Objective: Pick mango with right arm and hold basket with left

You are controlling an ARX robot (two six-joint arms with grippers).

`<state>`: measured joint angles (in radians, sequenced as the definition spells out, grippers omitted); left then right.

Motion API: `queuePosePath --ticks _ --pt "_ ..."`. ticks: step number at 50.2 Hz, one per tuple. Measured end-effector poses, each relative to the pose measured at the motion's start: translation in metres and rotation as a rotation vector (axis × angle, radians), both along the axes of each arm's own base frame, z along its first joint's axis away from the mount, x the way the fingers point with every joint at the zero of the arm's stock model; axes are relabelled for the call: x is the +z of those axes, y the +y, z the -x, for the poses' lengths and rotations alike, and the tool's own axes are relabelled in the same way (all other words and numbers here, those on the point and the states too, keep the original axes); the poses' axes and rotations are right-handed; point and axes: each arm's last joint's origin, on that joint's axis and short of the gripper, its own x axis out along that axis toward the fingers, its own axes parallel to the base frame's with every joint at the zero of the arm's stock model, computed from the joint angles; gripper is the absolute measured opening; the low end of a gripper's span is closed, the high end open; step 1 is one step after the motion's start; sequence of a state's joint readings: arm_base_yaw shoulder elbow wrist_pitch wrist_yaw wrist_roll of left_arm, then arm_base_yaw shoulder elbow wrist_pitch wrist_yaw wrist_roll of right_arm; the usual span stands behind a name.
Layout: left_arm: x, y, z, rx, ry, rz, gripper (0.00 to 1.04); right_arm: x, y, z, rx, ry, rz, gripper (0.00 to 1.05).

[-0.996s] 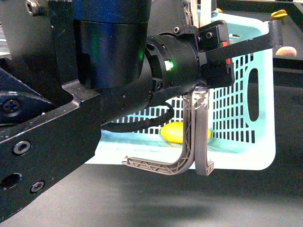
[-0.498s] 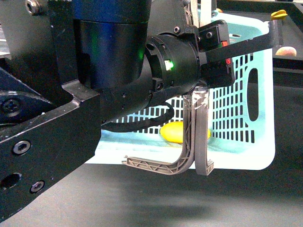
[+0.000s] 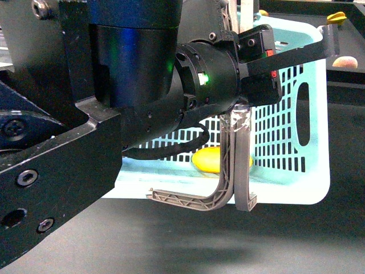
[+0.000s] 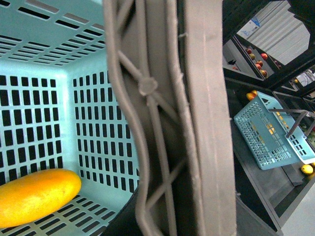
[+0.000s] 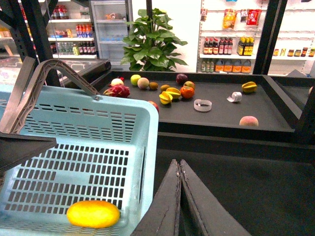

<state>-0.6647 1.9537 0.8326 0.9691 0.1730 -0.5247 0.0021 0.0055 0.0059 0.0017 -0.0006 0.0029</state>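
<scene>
The aqua basket (image 3: 296,114) hangs tilted, off the dark surface. My left gripper (image 3: 256,74), on the bulky black arm with the green light, is shut on the basket's taped grey-brown handle (image 3: 242,123). That handle fills the left wrist view (image 4: 197,123). The yellow mango (image 3: 208,161) lies on the basket floor; it also shows in the left wrist view (image 4: 34,196) and the right wrist view (image 5: 93,214). My right gripper (image 5: 179,167) is shut and empty, outside the basket (image 5: 88,142), beside its wall and apart from the mango.
A dark shelf behind holds several fruits, among them yellow star fruits (image 5: 172,93), a peach (image 5: 248,120) and a tape roll (image 5: 202,104). A second aqua basket (image 4: 268,132) sits farther off. The basket's second handle (image 3: 188,201) hangs low in front.
</scene>
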Motion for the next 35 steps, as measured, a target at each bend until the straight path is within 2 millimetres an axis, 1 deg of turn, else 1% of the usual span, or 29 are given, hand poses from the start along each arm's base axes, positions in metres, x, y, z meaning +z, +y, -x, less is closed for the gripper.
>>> queuePosePath --ticks 13,14,16,17,19,21,22,26,35 --pt "0.0 0.0 0.0 -0.002 0.0 0.0 0.16 0.0 0.0 0.0 0.0 0.0 0.0 0.02" --pt "0.0 0.0 0.0 -0.002 0.0 0.0 0.16 0.0 0.0 0.0 0.0 0.0 0.002 0.03" --pt "0.0 0.0 0.0 -0.002 0.0 0.0 0.16 0.0 0.0 0.0 0.0 0.0 0.002 0.1" --pt "0.0 0.0 0.0 -0.002 0.0 0.0 0.16 0.0 0.0 0.0 0.0 0.0 0.002 0.15" --pt "0.0 0.0 0.0 -0.002 0.0 0.0 0.16 0.0 0.0 0.0 0.0 0.0 0.002 0.22" --pt "0.0 0.0 0.0 -0.002 0.0 0.0 0.16 0.0 0.0 0.0 0.0 0.0 0.002 0.28" --pt "0.0 0.0 0.0 -0.002 0.0 0.0 0.16 0.0 0.0 0.0 0.0 0.0 0.002 0.33" --pt "0.0 0.0 0.0 -0.002 0.0 0.0 0.16 0.0 0.0 0.0 0.0 0.0 0.002 0.47" --pt "0.0 0.0 0.0 -0.002 0.0 0.0 0.16 0.0 0.0 0.0 0.0 0.0 0.002 0.72"
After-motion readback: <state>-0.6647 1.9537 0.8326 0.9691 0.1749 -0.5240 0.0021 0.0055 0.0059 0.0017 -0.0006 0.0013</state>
